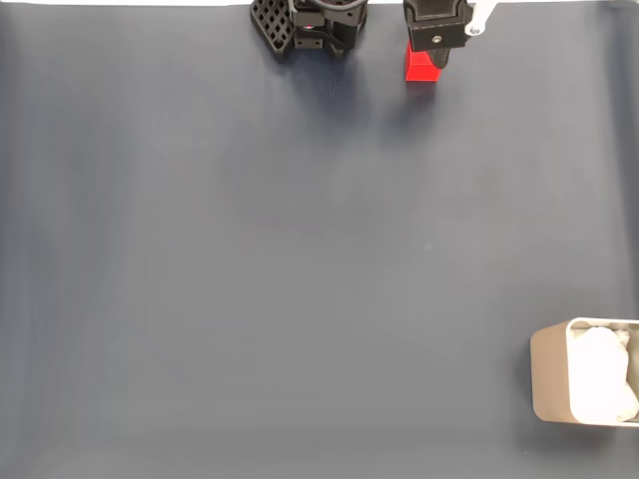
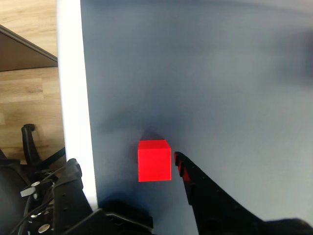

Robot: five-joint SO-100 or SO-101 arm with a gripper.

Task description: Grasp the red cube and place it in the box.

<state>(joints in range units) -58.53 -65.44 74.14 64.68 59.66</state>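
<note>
Table [image 1: 300, 279]: a broad dark grey-blue mat is seen covering nearly the whole fixed view; a white edge strip runs along the top. In the wrist view the same mat [image 2: 205, 73] is bordered on its left by that white strip, with a wooden floor [image 2: 29, 98] beyond it.

Box [image 1: 552, 374]: a pale beige-grey container with rounded corners is found at the lower right corner of the fixed view, partly cut by the frame edge. White padding [image 1: 604, 384] is seen lying inside it. It is well apart from everything else.

Arm: black structure [image 1: 310, 25] is noted at the top centre of the fixed view, at the table's far edge.

Gripper [image 1: 435, 55]: it is seen at the top of the fixed view, right of the arm's base, directly over the cube. In the wrist view a black toothed finger [image 2: 195, 181] is placed just beside the cube's right face; whether it touches cannot be told. The other finger is not clearly made out, so spread or pressed together cannot be told.

Red cube [image 1: 421, 68]: it is located near the table's far edge, resting on the mat, partly covered by the gripper from above. In the wrist view the cube [image 2: 154, 161] is seen close to the white strip, far from the box.
</note>
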